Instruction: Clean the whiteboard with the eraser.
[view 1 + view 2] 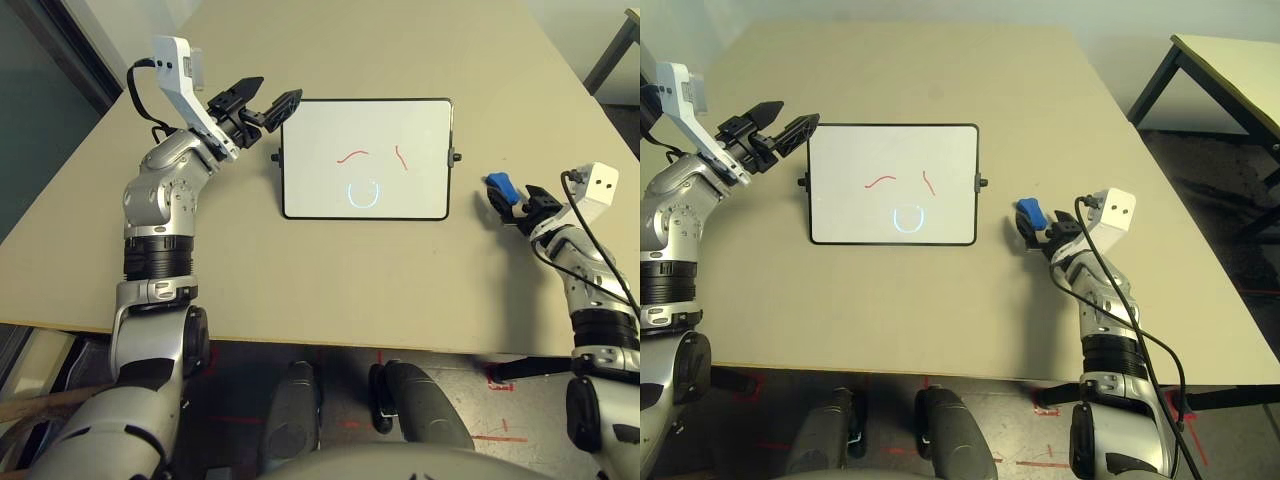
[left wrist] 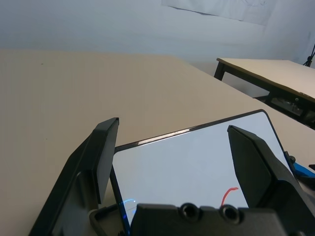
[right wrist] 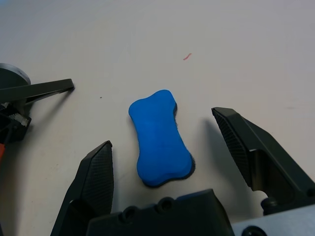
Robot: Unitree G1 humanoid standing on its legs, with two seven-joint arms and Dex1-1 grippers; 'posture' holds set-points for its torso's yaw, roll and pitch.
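- Right gripper open, straddling eraser, right of frame; already at table height, close squarely across its narrow waist.
- Left gripper open, at board upper-left corner.

Both arms: silver segmented forearms with black ring joints. Left gripper: two black wedge-shaped fingers with flat inner faces; white boxy wrist camera housing above, black cable looping behind it. Right gripper: the same black fingers, finely ribbed on the inner pads; screw heads along the base. White camera block with two dark holes, black cable trailing down the forearm.
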